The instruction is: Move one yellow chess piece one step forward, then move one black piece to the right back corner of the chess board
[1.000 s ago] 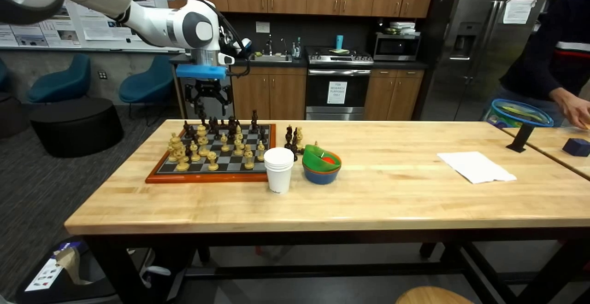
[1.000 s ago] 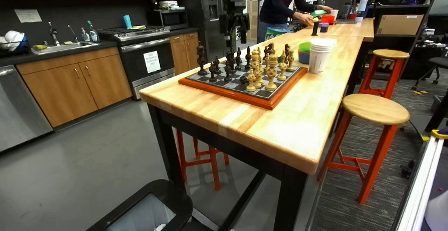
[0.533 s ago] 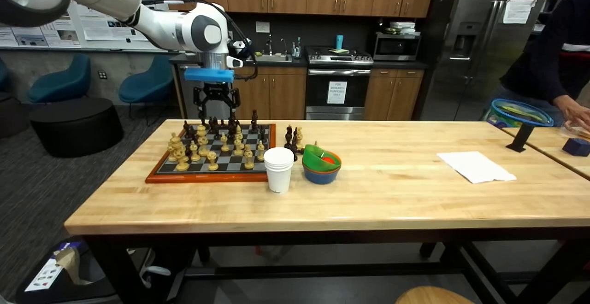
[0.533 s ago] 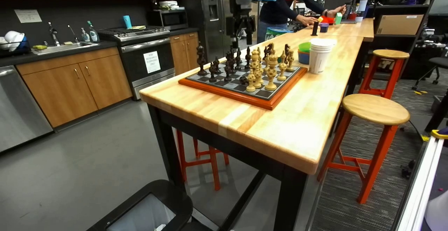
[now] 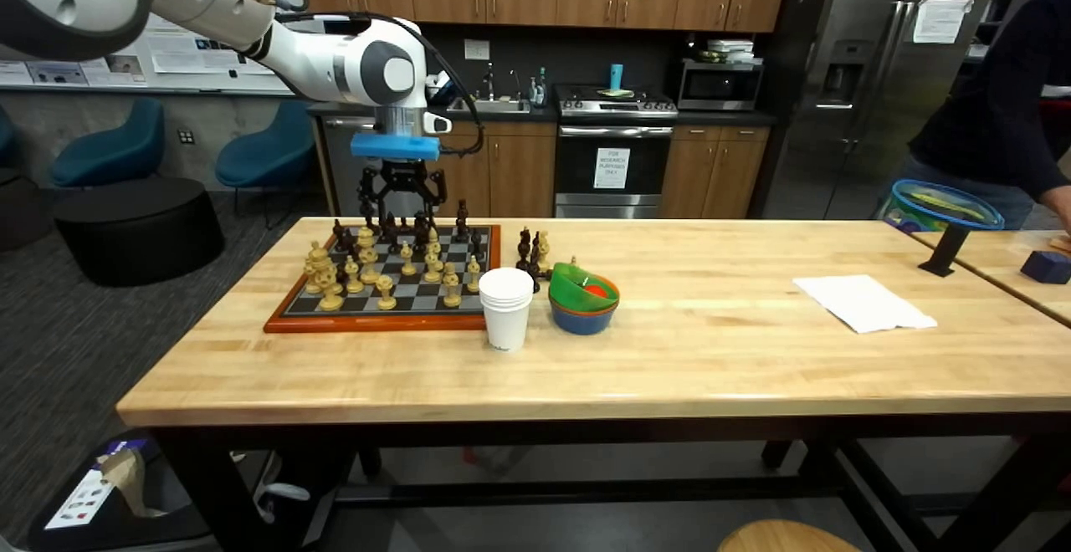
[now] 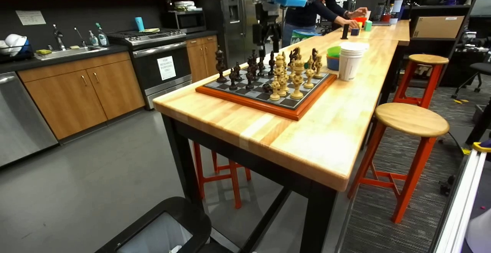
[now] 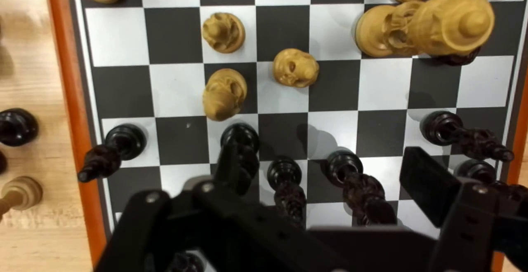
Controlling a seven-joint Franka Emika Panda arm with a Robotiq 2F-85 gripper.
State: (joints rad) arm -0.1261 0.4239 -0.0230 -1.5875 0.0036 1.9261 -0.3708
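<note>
Above the far rows of the chess board (image 5: 383, 324), in an exterior view, the claw (image 5: 403, 207) is hanging from the white arm (image 5: 310, 58), its jaws standing wide apart; the board is lying on the counter (image 5: 669, 368), with yellow pieces (image 5: 330, 291) mostly standing on the near side and black pieces (image 5: 462, 222) mostly standing on the far side; more pieces of both colours are standing on the counter just beside the board; white cups (image 5: 506, 309) are standing stacked by the near corner, coloured bowls (image 5: 577, 320) are sitting just beside them, a green one tilting on top, and a sheet of paper (image 5: 866, 303) is lying well apart.

Along the counter, in an exterior view, a person (image 6: 303, 17) is standing well beyond the board, and a stool (image 6: 412, 119) is standing near the counter's side; the claw is hanging over the black pieces.

At the bottom of the wrist view, the fingers (image 7: 429, 185) are standing wide apart over black pieces; I cannot tell whether either is touching one; three yellow pieces are standing on neighbouring squares higher up, and a tall yellow piece (image 7: 449, 24) is standing to their right.
</note>
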